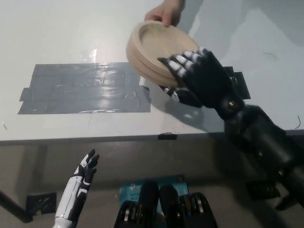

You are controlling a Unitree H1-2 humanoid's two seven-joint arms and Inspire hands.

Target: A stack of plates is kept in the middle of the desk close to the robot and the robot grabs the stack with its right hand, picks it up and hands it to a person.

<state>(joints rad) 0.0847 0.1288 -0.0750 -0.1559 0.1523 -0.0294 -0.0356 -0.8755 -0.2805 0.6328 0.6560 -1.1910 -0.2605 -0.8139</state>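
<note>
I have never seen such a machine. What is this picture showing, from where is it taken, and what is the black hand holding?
A camera on a humanoid robot's head looks steeply down at a white desk. The robot's black right hand is shut on a stack of tan plates, lifted and tilted above the desk. At the top edge a person's hand touches the stack's far rim. Grey tape is stuck on the desk. The white left hand rests open beside the desk.

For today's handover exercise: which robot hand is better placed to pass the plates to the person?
Right. The right hand already grips the plates near the person's hand; the left hand is held open beside the desk.
</note>
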